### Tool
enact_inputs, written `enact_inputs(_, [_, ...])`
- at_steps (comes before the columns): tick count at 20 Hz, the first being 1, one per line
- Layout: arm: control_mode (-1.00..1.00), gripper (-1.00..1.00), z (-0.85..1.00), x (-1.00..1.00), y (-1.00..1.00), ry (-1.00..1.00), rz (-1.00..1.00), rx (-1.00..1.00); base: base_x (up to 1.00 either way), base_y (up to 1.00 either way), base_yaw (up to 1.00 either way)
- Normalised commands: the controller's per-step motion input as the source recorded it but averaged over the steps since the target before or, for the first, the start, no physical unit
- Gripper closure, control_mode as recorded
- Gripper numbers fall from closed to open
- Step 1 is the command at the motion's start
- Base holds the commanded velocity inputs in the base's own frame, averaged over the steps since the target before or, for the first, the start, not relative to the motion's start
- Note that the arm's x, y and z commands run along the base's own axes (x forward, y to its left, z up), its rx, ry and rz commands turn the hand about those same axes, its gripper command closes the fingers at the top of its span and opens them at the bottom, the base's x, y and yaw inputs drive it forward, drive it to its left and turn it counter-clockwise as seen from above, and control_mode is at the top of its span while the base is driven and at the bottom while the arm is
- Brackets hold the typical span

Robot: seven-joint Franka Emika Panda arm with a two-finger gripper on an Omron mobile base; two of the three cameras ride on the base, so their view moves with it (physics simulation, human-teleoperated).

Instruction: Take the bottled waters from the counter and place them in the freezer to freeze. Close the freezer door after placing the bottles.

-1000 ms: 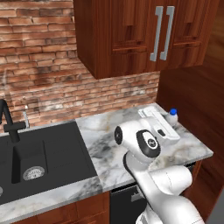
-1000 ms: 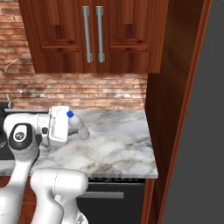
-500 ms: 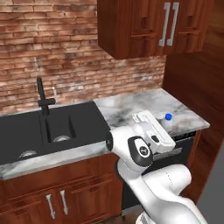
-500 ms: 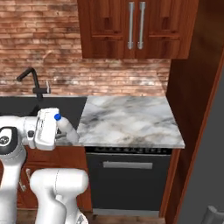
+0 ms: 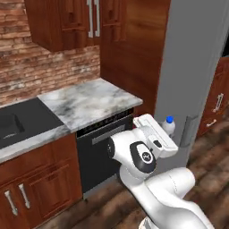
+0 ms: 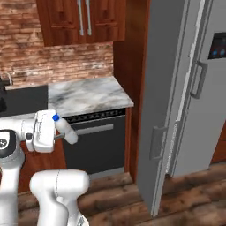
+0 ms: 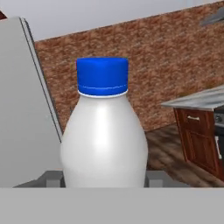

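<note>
My gripper (image 5: 163, 135) is shut on a bottled water (image 5: 169, 125), a whitish bottle with a blue cap, and holds it in the air in front of the base. From the right side the same bottle (image 6: 67, 130) lies tilted in the gripper (image 6: 58, 132), at about the height of the counter (image 6: 84, 94). In the hand view the bottle (image 7: 104, 135) stands between the fingertips (image 7: 52, 177). The freezer door (image 6: 161, 97), a tall grey panel, stands swung out to the right. It also rises just behind the bottle (image 5: 192, 71). The marble counter (image 5: 89, 100) lies to the left.
A black dishwasher (image 5: 100, 141) sits under the counter, with a black sink (image 5: 18, 123) further left. Reddish wall cabinets (image 6: 84, 20) hang above. The grey door with the blue-lit dispenser (image 6: 216, 46) stands at far right. Wooden floor (image 6: 114, 194) runs ahead of the base.
The whole picture has shifted as the base moved: counter and sink slid left and the grey unit came into view on the right. The bottle stays in the shut gripper.
</note>
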Motion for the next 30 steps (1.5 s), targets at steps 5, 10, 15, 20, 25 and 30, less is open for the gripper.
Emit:
enact_inputs(5, [1.00, 1.00, 0.00, 0.00, 0.00, 0.00, 0.00, 0.00, -0.96, -0.02, -0.69])
enact_inputs(10, [1.00, 1.00, 0.00, 0.00, 0.00, 0.00, 0.00, 0.00, -0.48, -0.49, -0.67])
enact_inputs(15, [1.00, 1.00, 0.00, 0.00, 0.00, 0.00, 0.00, 0.00, -0.02, -0.76, -0.53])
enact_inputs(20, [1.00, 1.00, 0.00, 0.00, 0.00, 0.00, 0.00, 0.00, 0.96, -0.49, -0.12])
enact_inputs(25, [1.00, 1.00, 0.00, 0.00, 0.00, 0.00, 0.00, 0.00, 1.00, -0.24, -0.06])
enact_inputs(30, [1.00, 1.00, 0.00, 0.00, 0.00, 0.00, 0.00, 0.00, 1.00, 0.00, 0.00])
